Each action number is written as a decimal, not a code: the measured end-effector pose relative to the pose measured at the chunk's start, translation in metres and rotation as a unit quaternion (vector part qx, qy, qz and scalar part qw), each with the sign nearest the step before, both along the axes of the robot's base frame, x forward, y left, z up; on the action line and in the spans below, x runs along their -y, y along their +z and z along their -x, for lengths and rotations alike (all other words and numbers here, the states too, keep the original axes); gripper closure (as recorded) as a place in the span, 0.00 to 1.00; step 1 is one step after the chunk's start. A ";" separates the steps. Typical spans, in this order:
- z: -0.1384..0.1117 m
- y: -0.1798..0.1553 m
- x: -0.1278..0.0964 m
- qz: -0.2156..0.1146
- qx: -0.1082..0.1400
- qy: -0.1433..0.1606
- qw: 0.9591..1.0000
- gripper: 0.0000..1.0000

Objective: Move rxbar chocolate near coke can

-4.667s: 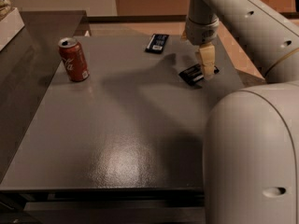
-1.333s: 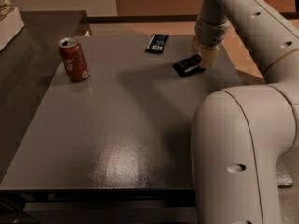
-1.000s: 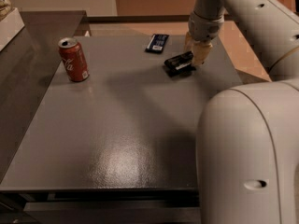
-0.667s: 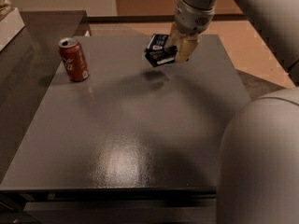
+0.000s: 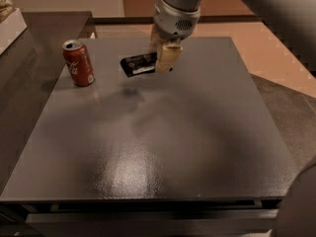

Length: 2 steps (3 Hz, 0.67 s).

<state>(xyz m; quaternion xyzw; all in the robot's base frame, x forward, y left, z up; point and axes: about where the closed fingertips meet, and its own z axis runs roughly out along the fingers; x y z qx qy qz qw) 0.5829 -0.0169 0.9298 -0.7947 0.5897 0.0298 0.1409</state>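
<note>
1. Broadly, a dark grey table [image 5: 163, 152] fills the scene, with its near middle showing a glossy patch.
2. Next, the robot arm [image 5: 177, 6] comes in from the far right and reaches down over the far part of the table.
3. A pale box [image 5: 9, 26] sits at the far left edge, off the table; what it holds cannot be made out.
4. A red soda can [image 5: 79, 63] stands upright on the far left of the table, silver top up; its contents do not show.
5. The claw [image 5: 161, 58] hangs right of the can, its tan fingers [image 5: 168, 57] clamped on one end of a black snack bar [image 5: 138, 64].
6. That bar is held roughly level above the table, sticking out left toward the can but apart from it.
</note>
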 end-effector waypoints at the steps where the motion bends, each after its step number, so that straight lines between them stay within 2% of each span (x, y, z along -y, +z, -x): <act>1: 0.010 -0.014 -0.032 0.010 -0.006 -0.001 1.000 1.00; 2: 0.012 -0.028 -0.057 0.018 -0.009 -0.002 1.000 1.00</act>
